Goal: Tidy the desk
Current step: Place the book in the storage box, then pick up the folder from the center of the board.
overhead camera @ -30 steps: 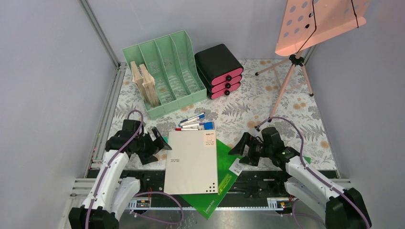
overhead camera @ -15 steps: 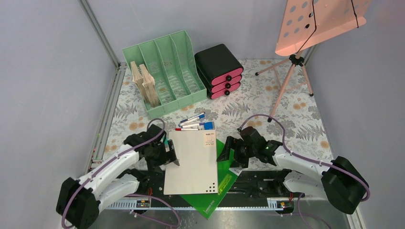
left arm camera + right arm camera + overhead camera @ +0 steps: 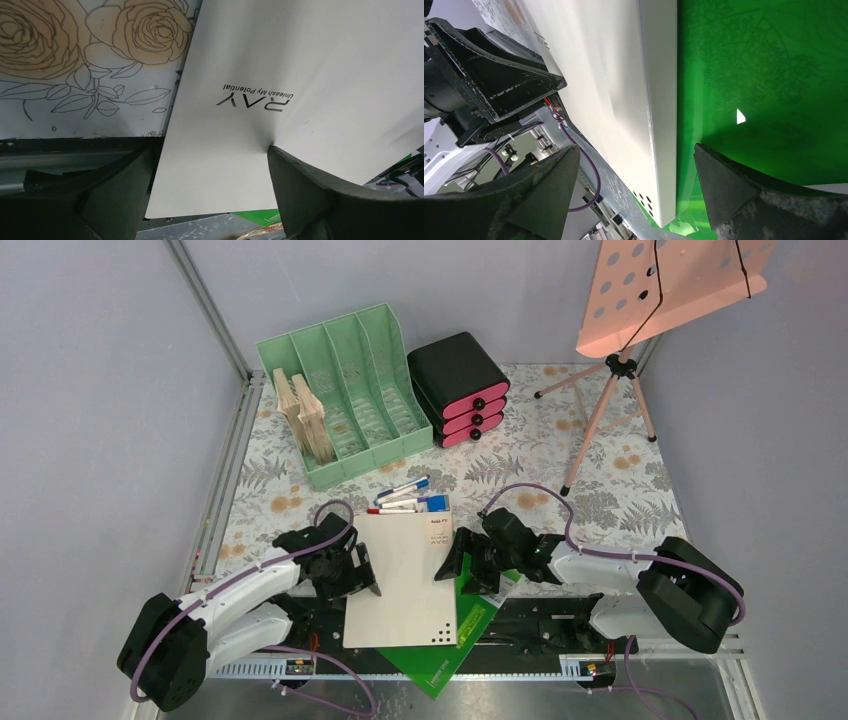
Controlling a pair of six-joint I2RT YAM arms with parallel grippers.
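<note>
The desk point(image 3: 600, 480) carries a pale fern-and-flower cloth. A flat white box printed "RAY" point(image 3: 400, 580) lies at its near edge on a green folder point(image 3: 475, 618). My left gripper point(image 3: 362, 575) is open at the box's left edge. In the left wrist view point(image 3: 210, 185) one finger point(image 3: 310, 190) rests on the box top point(image 3: 300, 65) and the other point(image 3: 115, 195) is off its edge. My right gripper point(image 3: 455, 565) is open at the box's right edge. In the right wrist view point(image 3: 636, 170) it straddles the box's side point(image 3: 659, 100), above the folder point(image 3: 764, 75).
Several pens point(image 3: 405, 498) lie just behind the box. A mint-green file rack point(image 3: 345, 390) with wooden pieces and a black drawer box with pink fronts point(image 3: 460, 375) stand at the back. A pink music stand on a tripod point(image 3: 610, 370) is at the back right.
Both grippers have moved inward from the sides and now sit at the white box's left and right edges. The box has barely shifted.
</note>
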